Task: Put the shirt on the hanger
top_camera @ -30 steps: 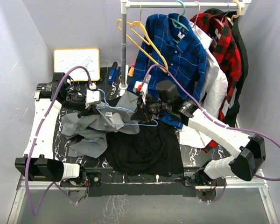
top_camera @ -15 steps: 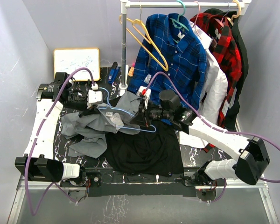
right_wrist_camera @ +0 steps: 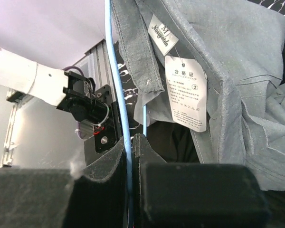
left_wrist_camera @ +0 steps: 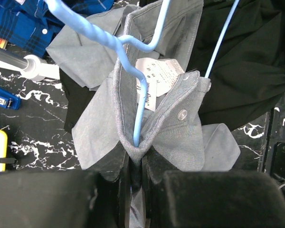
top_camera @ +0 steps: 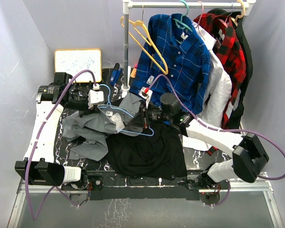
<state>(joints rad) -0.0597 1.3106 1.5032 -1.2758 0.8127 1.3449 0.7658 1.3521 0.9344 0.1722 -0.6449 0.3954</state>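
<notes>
The grey shirt (top_camera: 88, 129) lies bunched on the left of the table, its collar lifted. My left gripper (top_camera: 103, 107) is shut on a fold of that collar (left_wrist_camera: 135, 151). The light-blue hanger (top_camera: 129, 122) hangs between the two grippers. Its hook (left_wrist_camera: 92, 31) sits above the collar, and one wire arm (left_wrist_camera: 140, 104) runs down inside the collar opening, past the white label (left_wrist_camera: 154, 83). My right gripper (top_camera: 141, 119) is shut on the hanger's wire (right_wrist_camera: 128, 142). In the right wrist view the shirt (right_wrist_camera: 228, 71) and its paper tag (right_wrist_camera: 185, 92) hang just to the right.
A black cloth (top_camera: 147, 152) lies spread at the table's middle front. Behind stands the rack pole (top_camera: 127, 47) with yellow hangers (top_camera: 149, 42), a blue plaid shirt (top_camera: 178, 57), a white shirt (top_camera: 218, 85) and a red plaid one (top_camera: 225, 42). A whiteboard (top_camera: 78, 61) leans at back left.
My right gripper has tilted the hanger and come down a little, and the wire sits in the collar much as before. The left gripper still holds the collar in about the same place.
</notes>
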